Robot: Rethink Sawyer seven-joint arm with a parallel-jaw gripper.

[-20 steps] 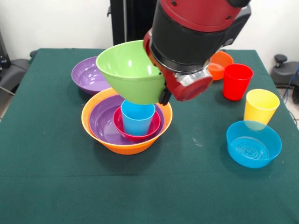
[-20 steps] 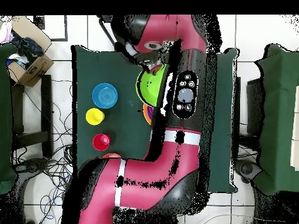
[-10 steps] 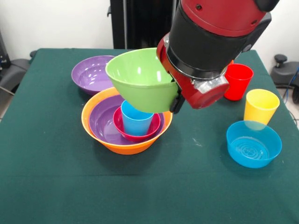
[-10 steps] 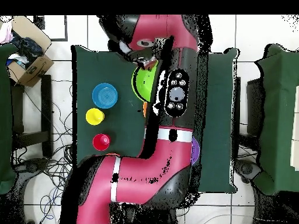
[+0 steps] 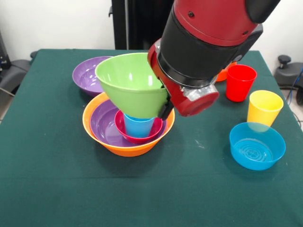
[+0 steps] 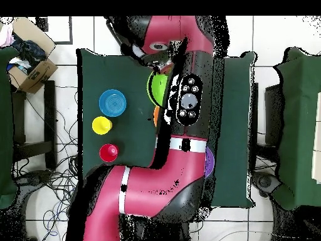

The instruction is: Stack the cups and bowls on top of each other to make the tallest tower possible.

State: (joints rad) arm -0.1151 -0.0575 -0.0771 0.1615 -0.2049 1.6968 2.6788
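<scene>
Glossy plastic bowls [image 5: 131, 85]; matt green tablecloth [image 5: 57, 179]

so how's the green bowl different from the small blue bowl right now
The green bowl is up in the air, tilted, held at its rim by the gripper over the blue cup; the small blue bowl sits level on the table, untouched. The green bowl looks larger and deeper. Both are glossy, round and empty.

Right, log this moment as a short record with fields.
held item: lime green bowl, tilted, rim clamped by the tool
position: over the blue cup
tower: large orange bowl, purple bowl, pink-red bowl, blue cup, nested
loose: purple bowl, red cup, yellow cup, blue bowl
</scene>
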